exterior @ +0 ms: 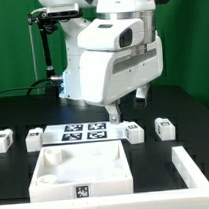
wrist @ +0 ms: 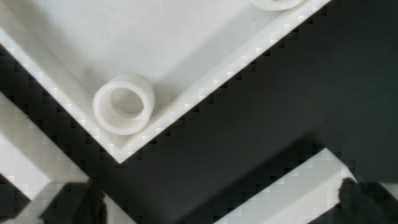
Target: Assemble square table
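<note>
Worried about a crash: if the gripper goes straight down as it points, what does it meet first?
Probably the black table, just off a corner of the square table top; the open gripper hangs beside that rim. Depth is unclear, so a finger might clip it.

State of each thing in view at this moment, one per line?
table top: flat on the table, rim up, no legs fitted.
corner socket: empty.
legs: four, loose, two on each side of the marker board.
tool: open, holding nothing.
</note>
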